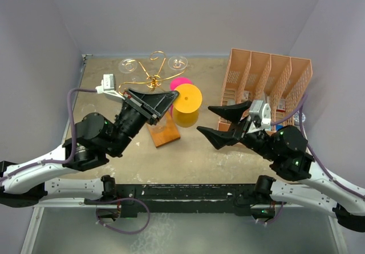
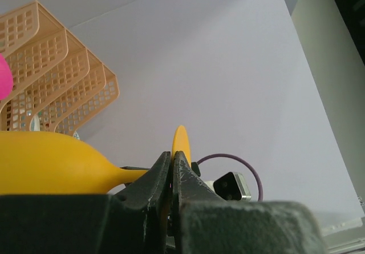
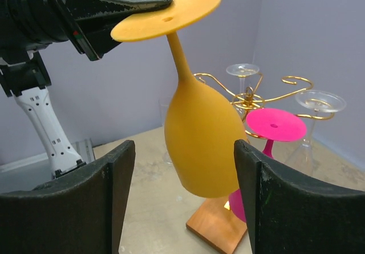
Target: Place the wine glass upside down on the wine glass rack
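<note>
We see a tan surface [image 1: 194,151] boxed in by pale walls. At its far right corner stands a salmon-pink plastic slotted organizer [image 1: 268,77], the biggest thing on it.

Near the middle of the far edge stands the wine glass rack [image 1: 153,80]. It is a gold wire stand with curled arms on a small rectangular brown wooden base, and the base reaches toward the centre of the surface.

The left gripper [image 1: 174,96] reaches in from the near left. Its fingers are clamped on the flat round foot of the yellow plastic wine glass [image 1: 187,103]. That glass hangs upside down in the air, foot uppermost and bowl pointing down. It is over the right side of the wooden base and toward the middle of the surface. In the right wrist view its foot is higher than the wire arms.

The right gripper [image 1: 224,117] hovers near the organizer with its fingers spread wide, holding nothing and facing the yellow glass.

Just beyond the yellow glass, a bright pink plastic wine glass [image 3: 274,125] hangs upside down from the rack. Two clear wine glasses [image 1: 128,65] [image 1: 177,63] hang at the rack's far side, close to the far edge.
</note>
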